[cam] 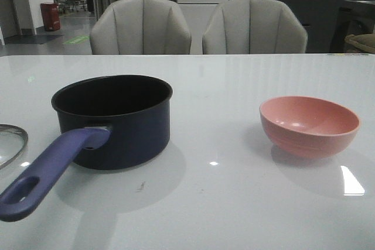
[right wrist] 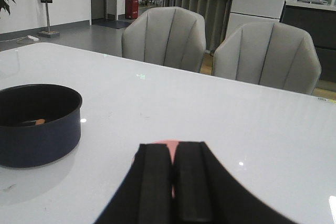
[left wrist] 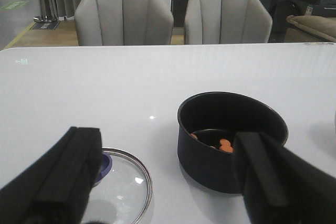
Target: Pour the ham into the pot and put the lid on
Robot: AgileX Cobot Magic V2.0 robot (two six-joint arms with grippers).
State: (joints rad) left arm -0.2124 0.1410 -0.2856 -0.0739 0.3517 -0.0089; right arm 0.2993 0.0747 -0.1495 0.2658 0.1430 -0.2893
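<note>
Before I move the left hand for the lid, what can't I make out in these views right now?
- Lid: front view's left edge cuts it off; in the left wrist view the left hand hides part of its knob.
- Ham: hidden by the pot wall in front view.
- Bowl: right hand blocks most of it in the right wrist view.

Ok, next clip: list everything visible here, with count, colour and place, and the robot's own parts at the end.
pot: one, dark navy with a purple-blue handle, left half of the table, upright.
ham: a few orange-pink chunks, lying inside the pot.
lid: one, glass with a steel rim and purple-blue knob, flat on the table left of the pot, apart from it.
pink bowl: one, right half of the table, upright, looks empty.
table: one, glossy white.
chairs: two, grey, behind the table.
left gripper: black, open, on the near side of the lid and pot.
right gripper: black, shut, empty, on the near side of the pink bowl.
</note>
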